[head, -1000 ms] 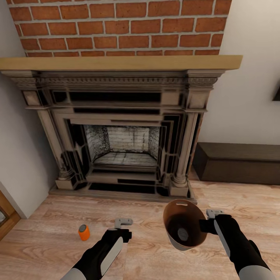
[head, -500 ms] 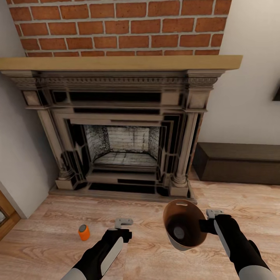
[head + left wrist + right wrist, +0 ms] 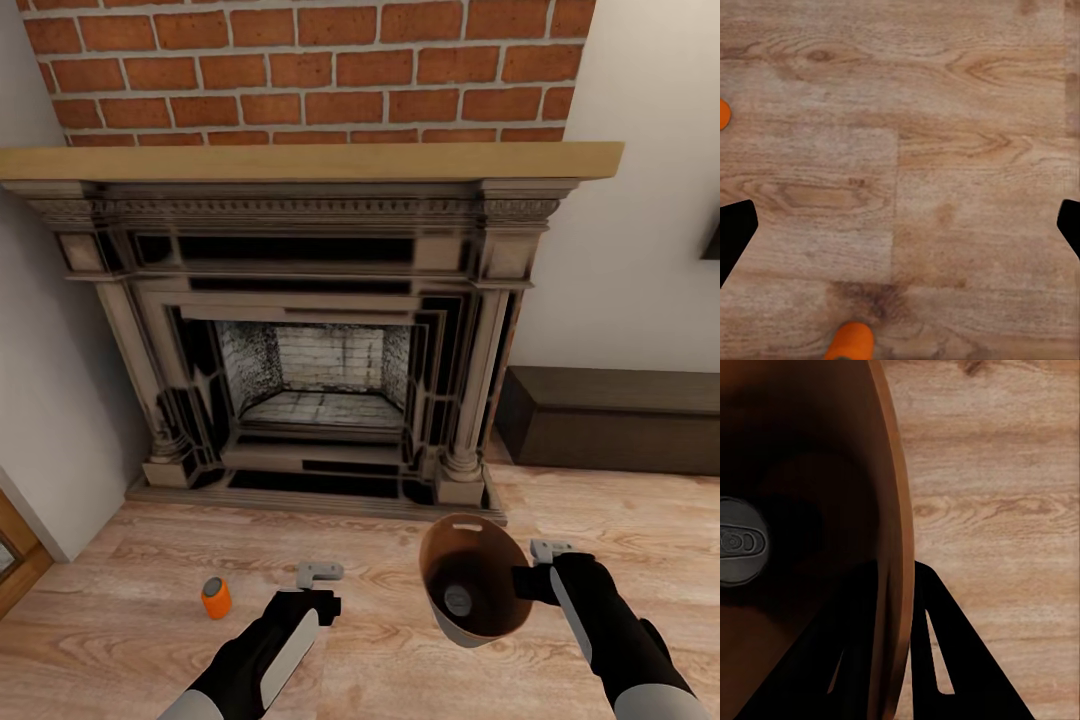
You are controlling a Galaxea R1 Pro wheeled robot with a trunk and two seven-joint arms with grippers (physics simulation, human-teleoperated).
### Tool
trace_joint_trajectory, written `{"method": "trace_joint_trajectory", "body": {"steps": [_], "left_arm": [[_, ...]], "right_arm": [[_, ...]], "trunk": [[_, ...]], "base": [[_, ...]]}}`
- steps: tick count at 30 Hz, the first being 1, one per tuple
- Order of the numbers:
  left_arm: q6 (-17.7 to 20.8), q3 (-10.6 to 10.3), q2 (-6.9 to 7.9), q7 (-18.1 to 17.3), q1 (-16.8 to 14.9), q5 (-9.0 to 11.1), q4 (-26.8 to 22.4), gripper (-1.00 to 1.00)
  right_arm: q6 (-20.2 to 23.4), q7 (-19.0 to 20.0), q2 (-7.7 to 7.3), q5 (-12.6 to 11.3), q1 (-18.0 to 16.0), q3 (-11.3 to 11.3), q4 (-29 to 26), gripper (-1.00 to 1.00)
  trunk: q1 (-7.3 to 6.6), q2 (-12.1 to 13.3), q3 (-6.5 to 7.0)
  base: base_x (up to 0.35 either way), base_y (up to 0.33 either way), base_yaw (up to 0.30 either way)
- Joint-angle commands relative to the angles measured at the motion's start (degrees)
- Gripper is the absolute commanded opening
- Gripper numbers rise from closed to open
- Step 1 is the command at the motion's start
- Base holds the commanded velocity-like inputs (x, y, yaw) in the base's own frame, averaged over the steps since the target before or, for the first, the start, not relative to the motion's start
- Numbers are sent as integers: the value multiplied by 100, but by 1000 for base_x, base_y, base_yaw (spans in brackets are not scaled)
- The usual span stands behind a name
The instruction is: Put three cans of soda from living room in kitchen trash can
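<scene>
The right hand is plainly visible at the right side of the tash can; its dark fingers pinch the copper wall, one inside and one outside, so it grips the bin. The bin hangs above the wood floor in front of the fireplace, near its right pillar, tilted so its mouth faces up and toward the camera, slot handle on the far rim. Deep inside lies a can of soda, only its grey top visible, colour unknowable. An orange can stands upright on the floor off the fireplace's left pillar, axis vertical. The left hand hovers just right of it, fingers spread and empty; its wrist view catches two cut-off orange shapes at the frame's edges, hard to identify. Compared with a second ago, the grey top has slid slightly within the bin; the hands have barely shifted.
</scene>
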Motion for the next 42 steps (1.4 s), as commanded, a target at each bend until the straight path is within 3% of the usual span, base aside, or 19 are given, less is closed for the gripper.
{"method": "trace_joint_trajectory", "body": {"steps": [1,8,18,34,42], "left_arm": [[1,1,-1,0,1,7,1,100],[5,6,-5,1,15,59,2,100],[6,14,4,1,26,391,42,100],[-31,16,-4,-31,22,552,455,100],[-64,16,-5,-43,21,556,518,100]], "right_arm": [[1,33,2,-72,8,0,-3,-100],[2,33,30,-106,68,0,-2,-100],[13,40,27,-124,80,-25,-1,-100],[53,36,-17,-123,81,-42,0,-100],[652,7,-51,-69,-4,-39,-9,-100]], "trunk": [[0,0,1],[0,0,1],[0,0,-16],[0,0,-152],[0,0,-226]], "base": [[0,0,0],[0,0,0],[0,0,0],[0,0,0],[0,0,0]]}}
